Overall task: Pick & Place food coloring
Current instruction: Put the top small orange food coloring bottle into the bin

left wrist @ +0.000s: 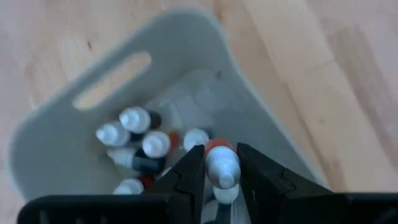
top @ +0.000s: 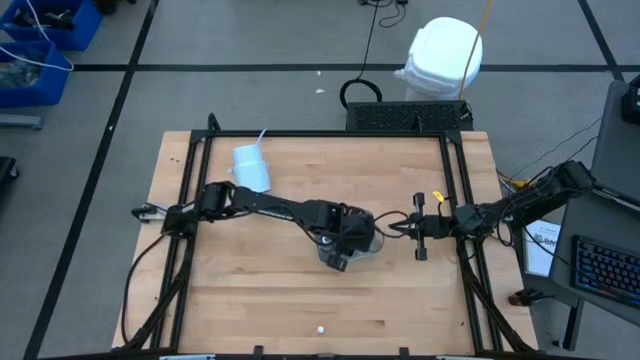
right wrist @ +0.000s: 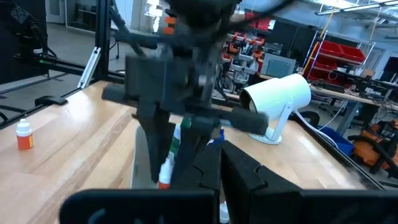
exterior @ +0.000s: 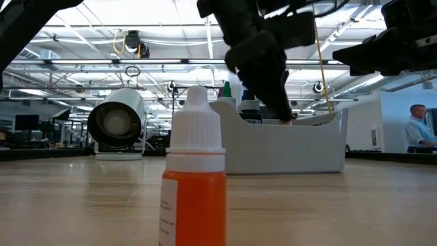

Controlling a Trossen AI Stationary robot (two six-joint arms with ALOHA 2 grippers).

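Claw (left wrist: 221, 171) pinching white-capped bottle (left wrist: 221, 165), opaque bin (left wrist: 56, 124)

A wooden surface (top: 250, 290) is bounded by a black frame (top: 320, 133). A white cylindrical device with a cable stands on its base near the far left portion. An opaque plastic bin (exterior: 287, 147) is positioned at the centre. A person (exterior: 416, 126) is visible in the background room.
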